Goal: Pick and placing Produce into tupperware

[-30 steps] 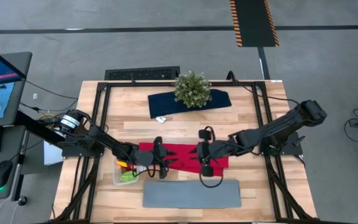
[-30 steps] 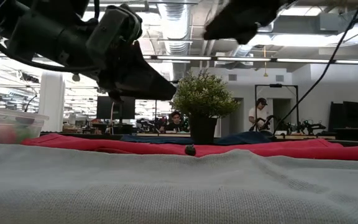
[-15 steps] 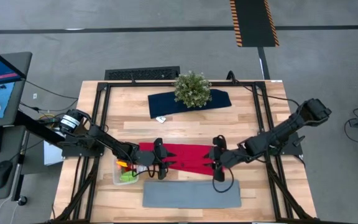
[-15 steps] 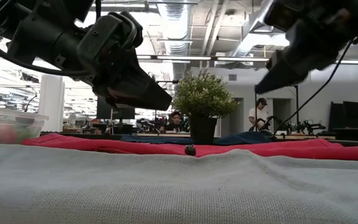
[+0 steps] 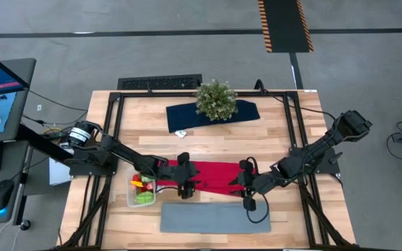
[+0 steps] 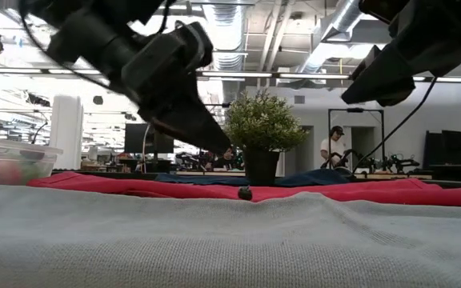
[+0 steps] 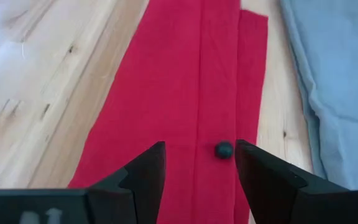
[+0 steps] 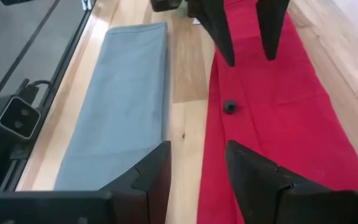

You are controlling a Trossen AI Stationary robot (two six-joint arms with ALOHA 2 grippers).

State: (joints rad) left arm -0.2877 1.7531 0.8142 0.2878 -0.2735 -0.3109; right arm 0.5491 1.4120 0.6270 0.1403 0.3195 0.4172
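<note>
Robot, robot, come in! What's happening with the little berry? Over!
Left gripper open above the red cloth. Small dark round berry lies loose there. Right gripper open, facing it. Nothing in the way.

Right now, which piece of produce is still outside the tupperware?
The small dark berry, alone on the red cloth, between the open left gripper and open right gripper. The rest sits in the tupperware.

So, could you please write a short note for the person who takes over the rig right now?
Left gripper: open, empty, above the red cloth, right by the dark berry.
Right gripper: open, empty, over the same cloth, facing the berry from the other side.
Tupperware: at the cloth's left end, with several produce pieces already in it.
Left: the berry, the only loose piece in sight, still has to go into the tupperware.
</note>
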